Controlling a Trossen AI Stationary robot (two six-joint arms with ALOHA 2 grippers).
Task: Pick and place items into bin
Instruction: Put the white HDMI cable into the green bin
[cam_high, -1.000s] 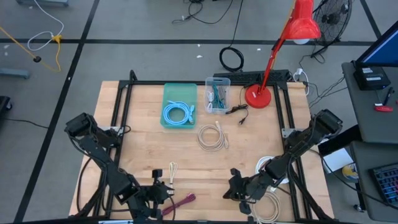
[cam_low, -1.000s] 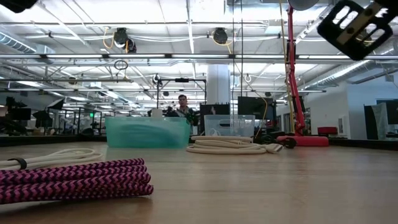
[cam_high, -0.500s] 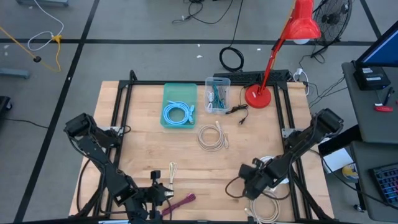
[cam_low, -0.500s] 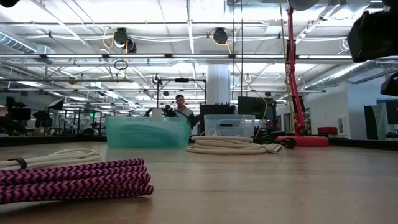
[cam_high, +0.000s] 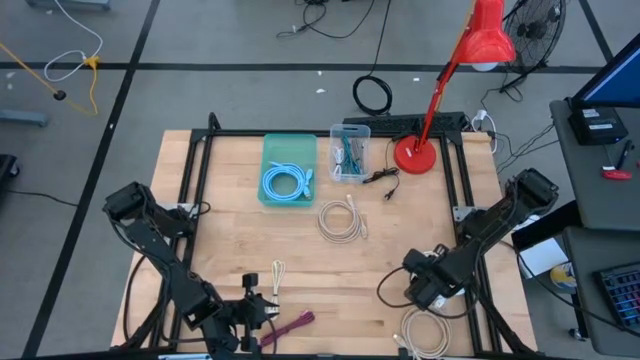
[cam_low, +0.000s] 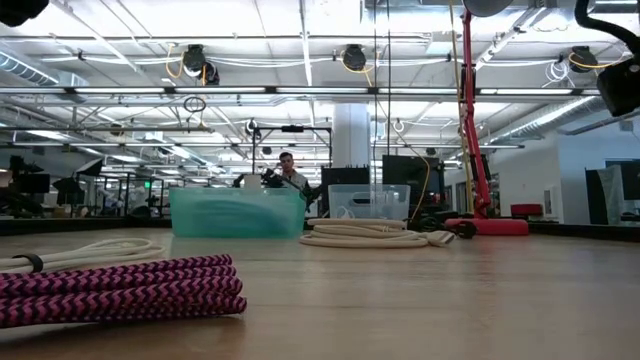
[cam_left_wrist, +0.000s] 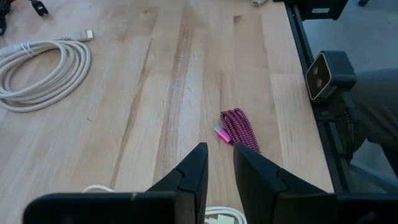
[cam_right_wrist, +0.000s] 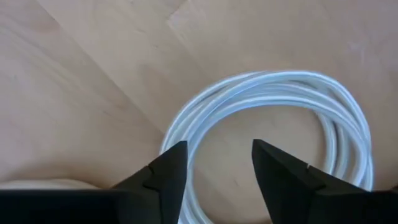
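My right gripper (cam_right_wrist: 217, 168) hangs open over the white coil (cam_right_wrist: 273, 118), which lies flat near the table's right front corner (cam_high: 428, 335). The fingers point down, and none of them shows touching the coil. My left gripper (cam_left_wrist: 219, 171) waits near the front edge (cam_high: 260, 310), its fingers a narrow gap apart with nothing between them. The maroon cord (cam_left_wrist: 239, 127) lies on the wood just beyond it. A cream bundled cord (cam_high: 277, 272) and a beige coil (cam_high: 343, 220) rest on the table. The light blue coil (cam_high: 287, 183) lies in the teal bin (cam_high: 289, 143).
A clear bin (cam_high: 350, 152) with small teal cords stands right of the teal bin. The red lamp's base (cam_high: 412, 156) and its black cord (cam_high: 382, 180) sit at the back right. Black frame rails (cam_high: 462, 190) run along the table's sides. A person shows far behind the table (cam_low: 290, 170).
My right gripper has gone down and toward the table's right edge, away from the front. In the low view it has moved almost out of the picture's top right corner. The white coil has stayed on the table.
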